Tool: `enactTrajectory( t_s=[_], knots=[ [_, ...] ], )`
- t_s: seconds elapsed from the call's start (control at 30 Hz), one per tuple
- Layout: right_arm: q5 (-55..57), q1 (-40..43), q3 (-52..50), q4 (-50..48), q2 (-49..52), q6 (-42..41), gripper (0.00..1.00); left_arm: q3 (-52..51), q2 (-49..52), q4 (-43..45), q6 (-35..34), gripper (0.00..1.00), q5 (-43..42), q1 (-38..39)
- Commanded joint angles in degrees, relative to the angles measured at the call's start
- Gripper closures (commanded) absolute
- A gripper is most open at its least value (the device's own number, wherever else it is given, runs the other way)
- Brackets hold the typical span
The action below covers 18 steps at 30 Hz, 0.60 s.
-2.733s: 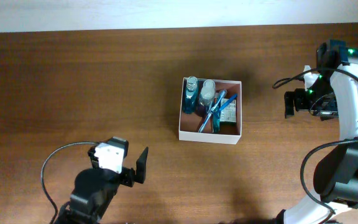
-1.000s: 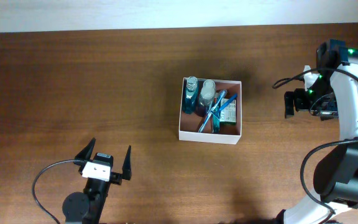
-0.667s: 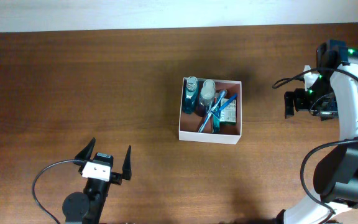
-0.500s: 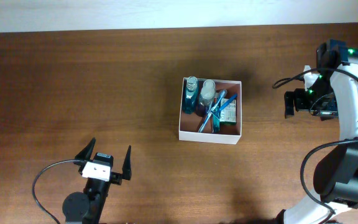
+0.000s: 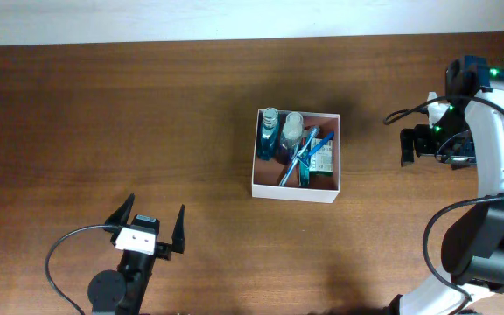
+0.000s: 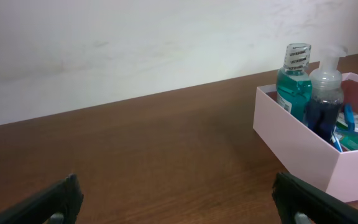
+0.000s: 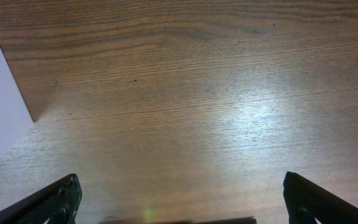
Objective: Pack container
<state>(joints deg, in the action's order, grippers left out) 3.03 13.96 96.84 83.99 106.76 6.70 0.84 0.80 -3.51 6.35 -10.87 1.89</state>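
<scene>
Both pairs are spread wide and empty: left fingers (image 5: 180, 229), right fingers (image 7: 319, 196). The container (image 5: 296, 187) is seen ahead-right of the left fingers, apparently full. Any withdrawal should be made without it being nudged.

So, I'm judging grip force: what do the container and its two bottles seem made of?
The container looks like matte cardboard: thin flat walls. The teal bottle and pump bottle look like clear glossy plastic, liquid showing through; glass is possible.
</scene>
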Motion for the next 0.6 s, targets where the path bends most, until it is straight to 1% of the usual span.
enactTrajectory(
  t_s=[0.0,0.1,0.2,0.37,0.57],
  knots=[
    [0.5,-0.1,0.0,0.0,-1.4,0.4,0.01,-0.3,-0.5,-0.2,-0.7,0.01,0.7,-0.1],
    [0.5,-0.2,0.0,0.0,-2.7,0.4,0.01,-0.3,-0.5,-0.2,-0.7,0.01,0.7,-0.1],
    [0.5,-0.9,0.0,0.0,-6.6,0.4,0.01,-0.3,-0.5,-0.2,-0.7,0.01,0.7,-0.1],
    [0.5,-4.9,0.0,-0.7,-16.8,0.4,0.01,-0.3,-0.5,-0.2,-0.7,0.01,0.7,-0.1],
    [0.5,-12.4,0.0,-0.6,-30.3,0.4,0.01,-0.3,-0.5,-0.2,-0.7,0.01,0.7,-0.1]
  ],
)
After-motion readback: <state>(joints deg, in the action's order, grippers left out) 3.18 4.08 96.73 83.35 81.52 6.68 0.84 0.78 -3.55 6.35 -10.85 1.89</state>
